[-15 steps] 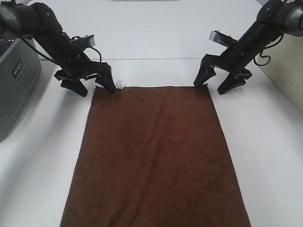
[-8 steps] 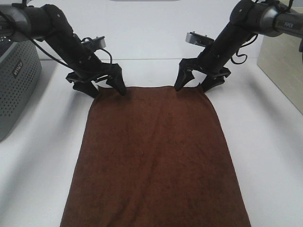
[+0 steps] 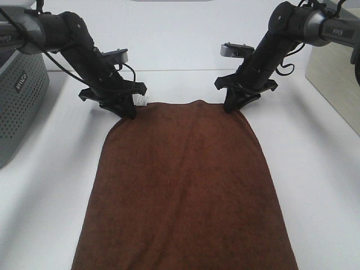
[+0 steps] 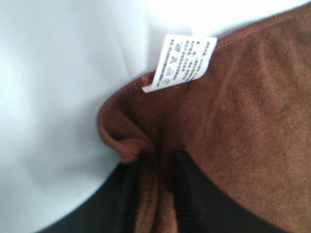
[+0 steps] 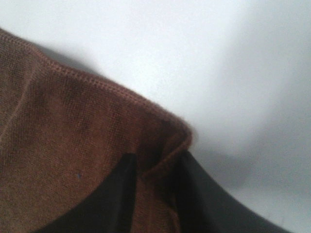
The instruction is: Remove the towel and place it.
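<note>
The dark brown towel [image 3: 183, 191] lies flat on the white table, running from mid-table to the front edge. Its white tag [image 3: 142, 101] sits at the far left corner. My left gripper [image 3: 127, 110] is shut on the far left corner; in the left wrist view its fingers [image 4: 187, 194] pinch a bunched fold of towel [image 4: 233, 126] just below the tag [image 4: 182, 62]. My right gripper [image 3: 233, 106] is shut on the far right corner; in the right wrist view its fingers [image 5: 121, 189] pinch the hem of the towel [image 5: 63, 145].
A grey perforated basket [image 3: 17, 101] stands at the left edge of the table. A beige box [image 3: 334, 73] stands at the right edge. Bare white table [image 3: 180, 50] lies behind the towel and along both sides of it.
Both grippers have moved inward onto the towel's far corners and closed on them. The far edge now bunches at the corners, and the tag shows again.
</note>
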